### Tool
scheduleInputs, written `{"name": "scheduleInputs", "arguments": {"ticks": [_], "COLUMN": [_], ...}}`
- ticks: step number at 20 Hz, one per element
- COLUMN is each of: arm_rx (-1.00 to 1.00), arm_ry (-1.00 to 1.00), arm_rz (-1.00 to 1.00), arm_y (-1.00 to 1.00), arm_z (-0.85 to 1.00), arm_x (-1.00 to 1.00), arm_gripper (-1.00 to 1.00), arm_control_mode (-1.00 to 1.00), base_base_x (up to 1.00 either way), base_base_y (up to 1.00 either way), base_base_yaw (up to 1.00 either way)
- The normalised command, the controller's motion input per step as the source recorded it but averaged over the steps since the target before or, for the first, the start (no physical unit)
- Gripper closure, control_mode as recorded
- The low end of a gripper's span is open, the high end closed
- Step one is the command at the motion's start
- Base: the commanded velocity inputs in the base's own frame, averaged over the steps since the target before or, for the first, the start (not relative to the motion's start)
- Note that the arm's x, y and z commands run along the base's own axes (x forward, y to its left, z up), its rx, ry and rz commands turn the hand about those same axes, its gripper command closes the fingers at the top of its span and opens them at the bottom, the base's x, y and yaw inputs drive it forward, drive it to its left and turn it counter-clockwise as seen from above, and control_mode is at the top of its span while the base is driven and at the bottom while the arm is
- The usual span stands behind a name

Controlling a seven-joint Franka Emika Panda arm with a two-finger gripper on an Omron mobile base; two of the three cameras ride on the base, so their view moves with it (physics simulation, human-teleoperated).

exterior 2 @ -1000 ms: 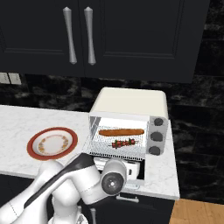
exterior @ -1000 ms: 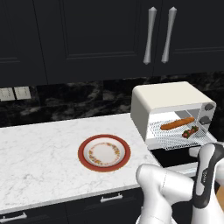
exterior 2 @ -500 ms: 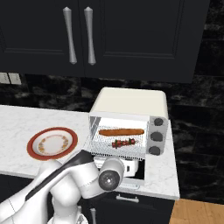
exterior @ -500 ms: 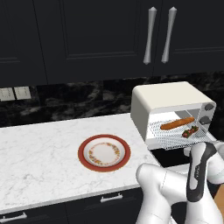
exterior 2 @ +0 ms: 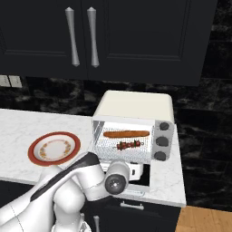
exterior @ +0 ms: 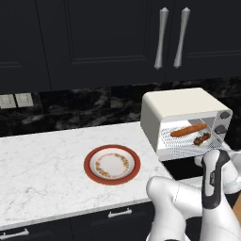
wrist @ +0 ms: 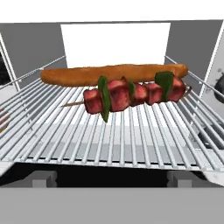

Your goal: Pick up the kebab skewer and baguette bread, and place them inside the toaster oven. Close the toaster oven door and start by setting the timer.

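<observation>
Lying unmoved on the toaster oven (exterior 2: pixel 136 108) rack: kebab skewer (wrist: pixel 131 94), baguette bread (wrist: pixel 113 73); tool wide, empty.

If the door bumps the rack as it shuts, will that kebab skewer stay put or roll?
The kebab skewer probably stays put: its chunks look blocky and lie across the rack bars, which should resist rolling. The baguette bread behind it looks rounder, lying across the bars too, so it seems likelier to shift.

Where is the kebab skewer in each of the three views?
Left base view: kebab skewer at right, on the oven rack.
Right base view: skewer centre, inside the toaster oven.
Hand view: skewer centre.
Shared landmark: the baguette bread just behind it.
</observation>
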Motion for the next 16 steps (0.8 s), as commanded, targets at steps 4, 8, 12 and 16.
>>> {"name": "scheduleInputs", "arguments": {"ticks": [4, 8, 12, 16], "arm_rx": [0.15, 0.04, 0.00, 0.00], "arm_ry": [0.00, -0.04, -0.09, -0.07], "arm_rz": [0.00, 0.00, 0.00, 0.00], "arm_y": [0.00, 0.00, 0.00, 0.00], "arm_z": [0.00, 0.00, 0.08, 0.05], "arm_x": [0.23, 0.10, -0.04, -0.04], "arm_gripper": [-1.00, -1.00, -1.00, -1.00], "arm_control_mode": [-1.00, -1.00, -1.00, -1.00], "base_base_x": [0.00, 0.00, 0.00, 0.00], "base_base_y": [0.00, 0.00, 0.00, 0.00], "base_base_yaw": [0.00, 0.00, 0.00, 0.00]}}
